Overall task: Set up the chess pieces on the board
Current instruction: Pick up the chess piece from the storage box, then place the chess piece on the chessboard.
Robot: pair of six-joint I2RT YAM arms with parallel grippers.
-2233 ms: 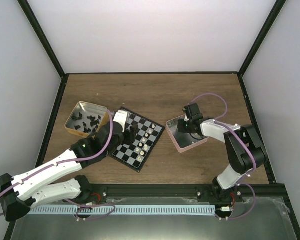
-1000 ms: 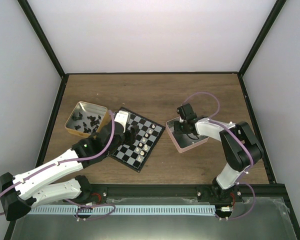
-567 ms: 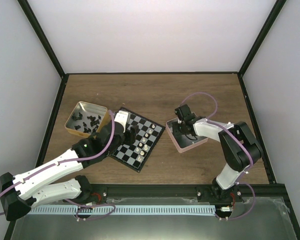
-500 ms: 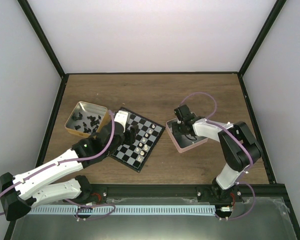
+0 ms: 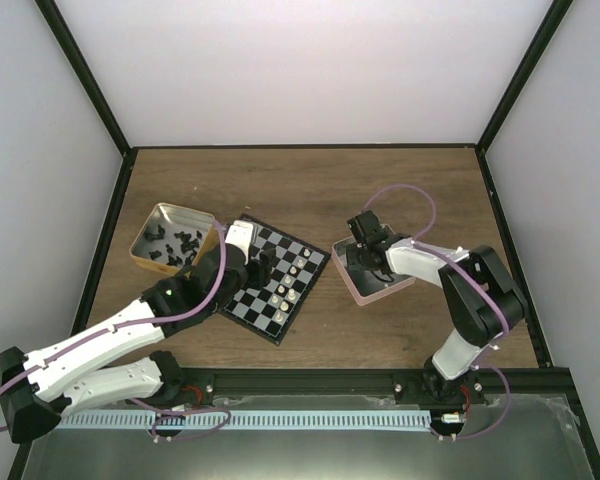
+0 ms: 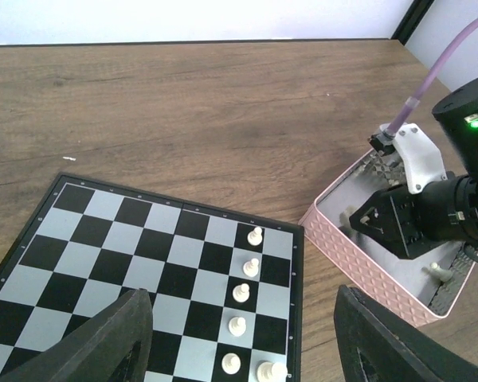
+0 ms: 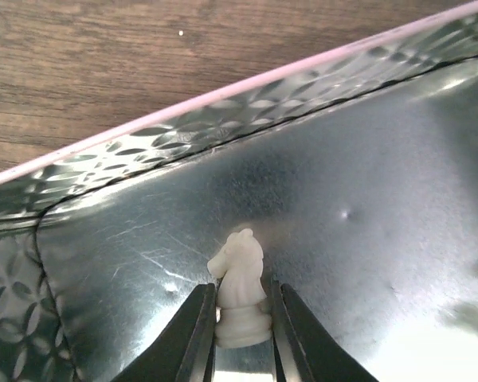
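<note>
The right gripper (image 7: 240, 317) pinches a cream knight (image 7: 239, 278) by its base inside the pink tray (image 7: 223, 119), close to its patterned wall. The left gripper (image 6: 242, 298) hangs spread wide and empty over the board (image 6: 143, 239), where a file of cream chess pieces (image 6: 254, 236) stands. Black pieces (image 5: 175, 243) appear to lie in the gold tin (image 5: 152, 222) beside it.

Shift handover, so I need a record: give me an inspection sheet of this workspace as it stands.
Surface: brown wooden table.
Job's things: board carries a file of white pieces near one edge; black pieces sit in gold tin; white knight in pink tray.
Clutter: nothing seen.
End effectors: left end effector open, empty, above the board; right end effector pinching the white knight.
Cables: purple cables loop over both arms.
Surroundings: white walls, black frame.
</note>
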